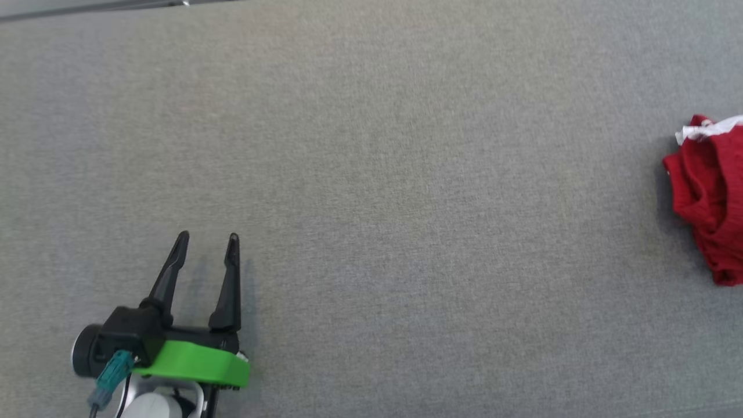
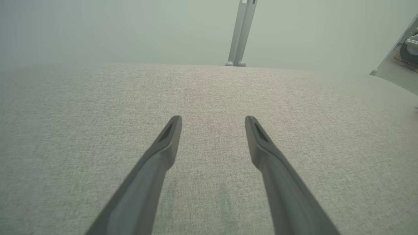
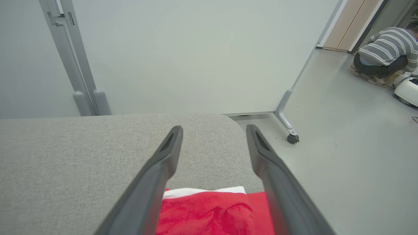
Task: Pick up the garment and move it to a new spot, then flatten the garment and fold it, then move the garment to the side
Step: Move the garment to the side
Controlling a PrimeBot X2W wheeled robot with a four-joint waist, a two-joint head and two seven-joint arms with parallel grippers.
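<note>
Red garment (image 1: pixel 708 191) lies bunched at the right edge of the head view on the grey worktop (image 1: pixel 371 174). Right gripper (image 3: pixel 214 127) fingers are spread over it, gripping nothing. Left gripper (image 1: pixel 208 237), lower left, is spread and empty.

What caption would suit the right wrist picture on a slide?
Open right gripper over a red garment near the grey table's rounded corner.
</note>
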